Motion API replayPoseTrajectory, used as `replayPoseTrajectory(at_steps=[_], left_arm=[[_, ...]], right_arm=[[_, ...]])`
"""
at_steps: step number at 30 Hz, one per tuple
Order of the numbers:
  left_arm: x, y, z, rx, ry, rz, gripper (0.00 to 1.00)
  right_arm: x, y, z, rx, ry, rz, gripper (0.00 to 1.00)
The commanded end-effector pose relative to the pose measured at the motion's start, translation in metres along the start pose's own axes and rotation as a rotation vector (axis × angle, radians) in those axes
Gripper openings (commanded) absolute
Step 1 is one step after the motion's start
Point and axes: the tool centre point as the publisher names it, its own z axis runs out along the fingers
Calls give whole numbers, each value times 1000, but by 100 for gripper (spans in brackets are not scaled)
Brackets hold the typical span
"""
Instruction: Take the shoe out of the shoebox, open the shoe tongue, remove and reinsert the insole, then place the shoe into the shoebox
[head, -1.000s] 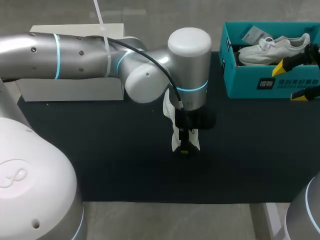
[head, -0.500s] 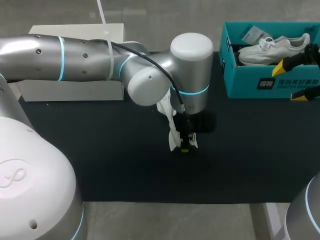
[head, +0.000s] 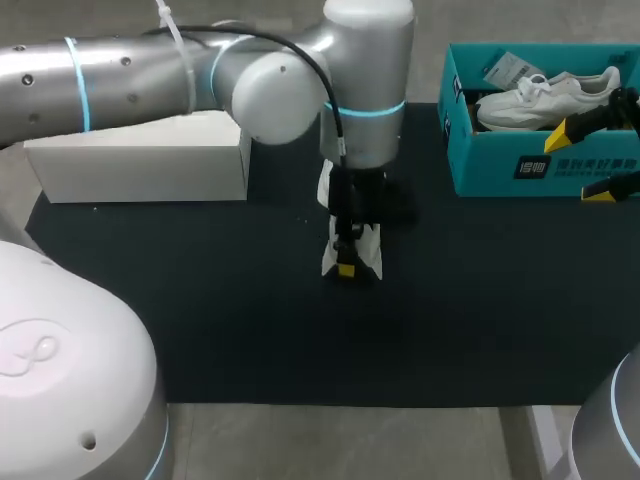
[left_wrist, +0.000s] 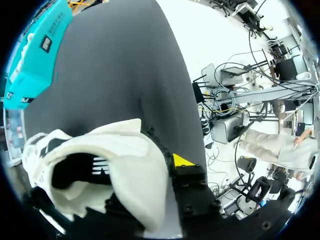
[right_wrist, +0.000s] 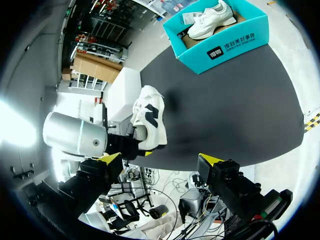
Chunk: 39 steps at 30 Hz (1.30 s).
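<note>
Since the earlier frame the left arm has swung toward the far side of the mat and carried the shoe (head: 362, 262) with it, so the left gripper (head: 345, 267) now sits a bit farther from the robot, still near mid-table. It is clenched on the shoe: the left wrist view shows one yellow-tipped finger pressed on the outside of the white upper, and the other is hidden, probably inside the opening. The shoe hangs off the dark mat (head: 200, 310), tilted, well apart from the teal shoebox (head: 500, 170), which has a second white sneaker (head: 540, 98) in it. The right gripper (head: 582, 162) hovers by the shoebox front wall, fingers spread, holding nothing. A white box (head: 140, 170) sits at the mat's far left. Step in hand looks like setting the shoe down for the tongue work. To do it well, level the sole before lowering, land it flat on the mat between the two arms and keep the grip low on the shoe wall. That leaves the tongue and laces free for the right fingers. Don't let go until the sole is fully down, or it may tip.
</note>
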Motion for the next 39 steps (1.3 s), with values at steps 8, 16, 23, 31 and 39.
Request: replayPoseTrajectory(at_steps=[8,16,23,31,39], left_arm=[[12,34,-131,38,-33,59,0],[14,46,-174,68,-59,114,0],[16,46,-190,31,-122,96,0],[17,45,-189,9,-152,92,0],[17,45,-189,9,-152,92,0]], right_arm=[[1,1,1,1,-3,2,100],[1,1,1,1,-3,2,100],[1,1,1,1,-3,2,100],[1,1,1,1,-3,2,100],[1,1,1,1,-3,2,100]])
